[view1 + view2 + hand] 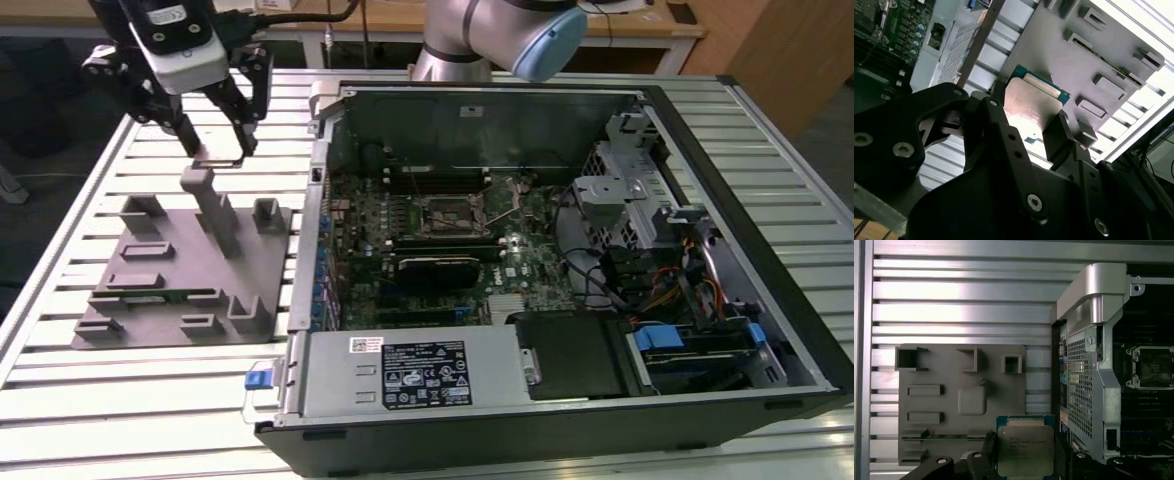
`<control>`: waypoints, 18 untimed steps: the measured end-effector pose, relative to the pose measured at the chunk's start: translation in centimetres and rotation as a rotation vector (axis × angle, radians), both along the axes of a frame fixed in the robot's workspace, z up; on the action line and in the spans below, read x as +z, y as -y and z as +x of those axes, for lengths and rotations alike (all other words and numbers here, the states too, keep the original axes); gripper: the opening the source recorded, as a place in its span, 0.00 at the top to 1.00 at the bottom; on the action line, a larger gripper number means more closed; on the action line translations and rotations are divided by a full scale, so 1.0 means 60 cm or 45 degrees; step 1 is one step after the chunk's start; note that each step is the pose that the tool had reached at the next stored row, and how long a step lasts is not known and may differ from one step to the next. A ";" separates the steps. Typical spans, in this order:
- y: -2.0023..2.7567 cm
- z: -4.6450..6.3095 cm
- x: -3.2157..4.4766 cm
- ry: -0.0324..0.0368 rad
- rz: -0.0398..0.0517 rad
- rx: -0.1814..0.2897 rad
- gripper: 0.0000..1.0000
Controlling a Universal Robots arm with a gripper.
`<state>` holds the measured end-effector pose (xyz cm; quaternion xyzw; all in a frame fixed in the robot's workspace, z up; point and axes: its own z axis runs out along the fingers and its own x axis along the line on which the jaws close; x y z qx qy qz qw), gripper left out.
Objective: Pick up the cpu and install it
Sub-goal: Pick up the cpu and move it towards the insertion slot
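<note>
End effector [218, 150] clamped shut on the cpu [1025, 450] by two opposite edges, chip held flat in the air above the grey tray [154, 300], slatted table [120, 390] underneath, open case [561, 250] just beside, socket [1153, 367] well apart.

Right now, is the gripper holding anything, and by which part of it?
Yes: the small flat square cpu with a silvery metal top, pinched by the gripper between its fingers at two opposite side edges.
</note>
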<state>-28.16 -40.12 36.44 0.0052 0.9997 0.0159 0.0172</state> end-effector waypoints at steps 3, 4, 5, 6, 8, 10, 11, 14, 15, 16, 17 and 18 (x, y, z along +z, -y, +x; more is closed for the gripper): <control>0.0000 0.015 0.000 -0.0003 0.000 0.000 0.46; 0.0000 0.020 0.000 -0.0004 0.000 0.000 0.46; 0.0000 0.025 0.000 -0.0006 0.000 0.000 0.46; 0.0000 0.030 0.000 -0.0007 0.000 0.000 0.46; 0.0000 0.042 0.000 -0.0010 0.000 0.000 0.46; 0.0000 0.052 0.000 -0.0012 0.000 0.000 0.46; 0.0000 0.058 0.000 -0.0013 0.000 0.000 0.46; 0.0000 0.075 0.000 -0.0019 0.000 0.000 0.46; 0.0000 0.081 0.000 -0.0019 0.000 0.000 0.46; 0.0000 0.088 0.000 -0.0021 0.000 0.000 0.46; 0.0000 0.093 0.000 -0.0021 0.000 0.000 0.46; 0.0000 0.098 0.000 -0.0022 0.000 0.000 0.46</control>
